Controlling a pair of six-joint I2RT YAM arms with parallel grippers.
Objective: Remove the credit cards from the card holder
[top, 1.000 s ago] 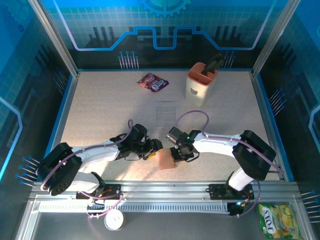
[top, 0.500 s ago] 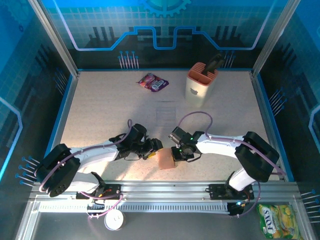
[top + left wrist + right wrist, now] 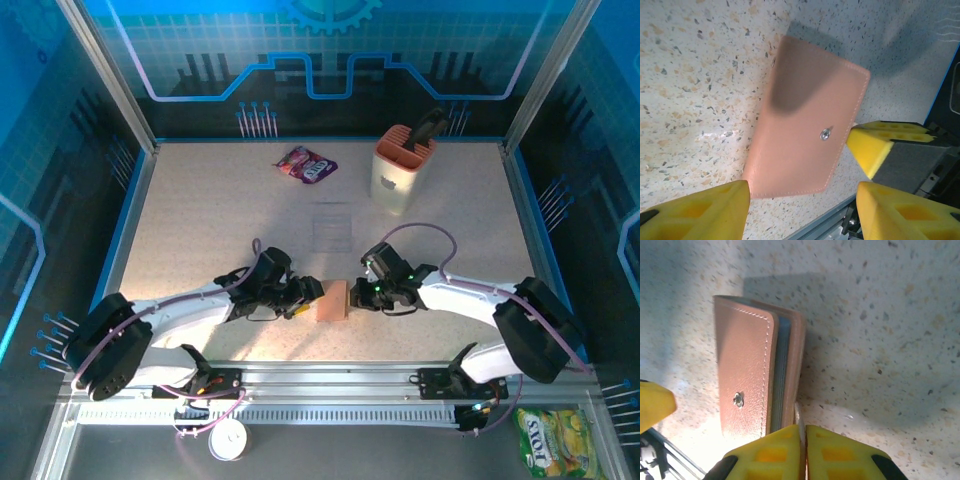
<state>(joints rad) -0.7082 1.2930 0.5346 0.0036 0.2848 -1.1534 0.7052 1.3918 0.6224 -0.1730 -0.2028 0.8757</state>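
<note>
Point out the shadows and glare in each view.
Left wrist: a dark shadow crosses the wallet near its top, and the table beside it glints. Right wrist: soft shadow dims the table above the wallet, with a bright glare spot below. Top: the brightest patch of table lies around the wallet.

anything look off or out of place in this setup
Nothing spilled or damaged. The one stray is a yellow-green snack packet lying off the table, past its near right corner. The card holder sits folded shut on the table and looks intact.
</note>
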